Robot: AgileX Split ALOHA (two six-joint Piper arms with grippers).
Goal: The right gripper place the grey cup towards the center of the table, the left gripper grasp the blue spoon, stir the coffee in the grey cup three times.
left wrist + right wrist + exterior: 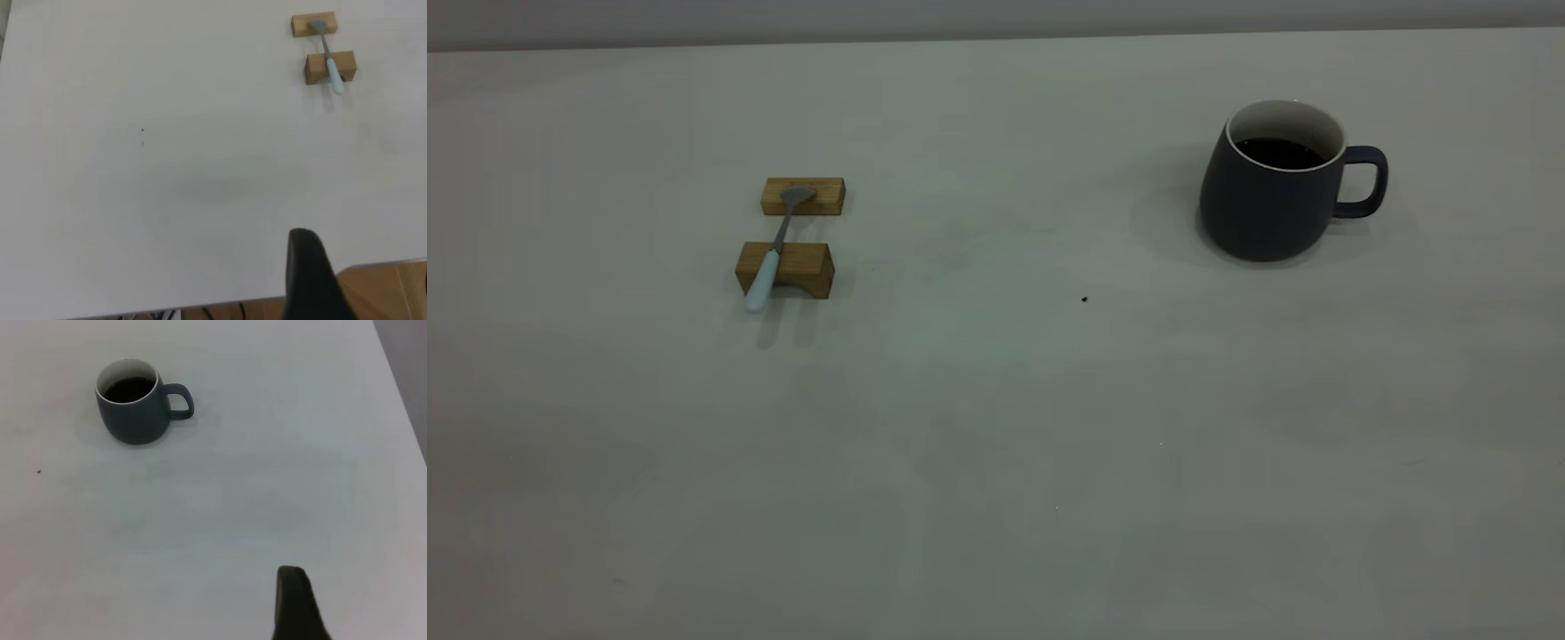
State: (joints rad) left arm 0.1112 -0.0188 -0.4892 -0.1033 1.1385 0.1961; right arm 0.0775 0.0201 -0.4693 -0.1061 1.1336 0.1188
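Note:
The grey cup stands at the table's far right, its handle pointing right, with dark coffee inside. The right wrist view shows the cup far from my right gripper, of which only a dark tip shows. At the left, the blue spoon lies across two wooden blocks. Its bowl rests on the far block and its pale handle juts over the near block. In the left wrist view the spoon is far from my left gripper, which hangs near the table's edge. Neither arm appears in the exterior view.
A tiny dark speck marks the table between the spoon and the cup. The left wrist view shows the table's edge with wooden floor beyond it. Grey floor shows past the table's edge in the right wrist view.

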